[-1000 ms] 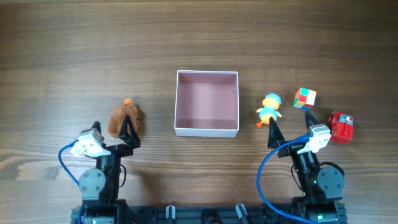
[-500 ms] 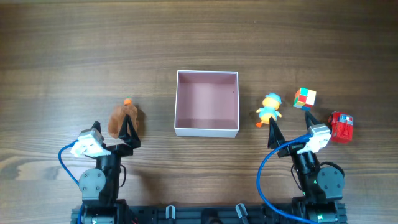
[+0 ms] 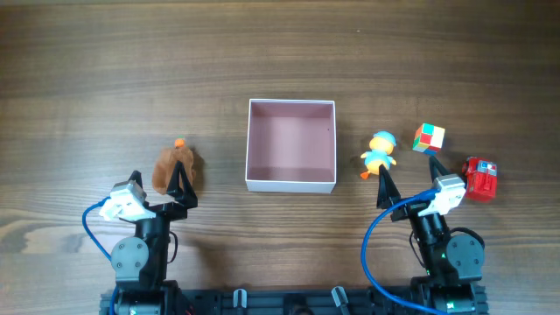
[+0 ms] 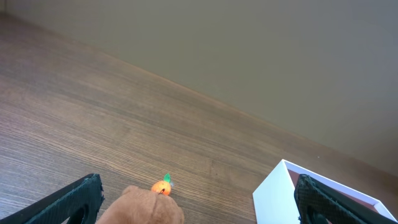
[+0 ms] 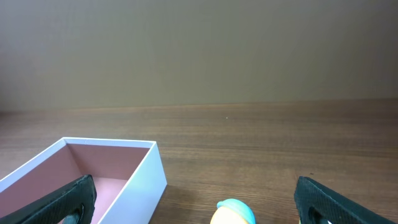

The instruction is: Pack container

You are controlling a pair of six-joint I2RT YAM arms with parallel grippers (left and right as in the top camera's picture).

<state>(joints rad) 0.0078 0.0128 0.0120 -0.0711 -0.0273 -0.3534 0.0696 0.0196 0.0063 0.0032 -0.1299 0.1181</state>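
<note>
The container (image 3: 291, 185) is a square white box with a pinkish-mauve inside, empty, at the table's middle; it also shows in the left wrist view (image 4: 273, 193) and the right wrist view (image 5: 146, 177). A brown plush toy with a small orange fruit (image 3: 175, 166) lies left of it, just ahead of my open left gripper (image 3: 157, 182); it shows between the jaws (image 4: 146, 208). A yellow duck with a blue cap (image 3: 379, 152) stands right of the container, just ahead of my open right gripper (image 3: 411, 179); its cap shows low in the right wrist view (image 5: 235, 213).
A multicoloured cube (image 3: 429, 137) and a red toy (image 3: 479, 178) lie at the right, beyond the duck. Both arm bases sit at the front edge of the wooden table.
</note>
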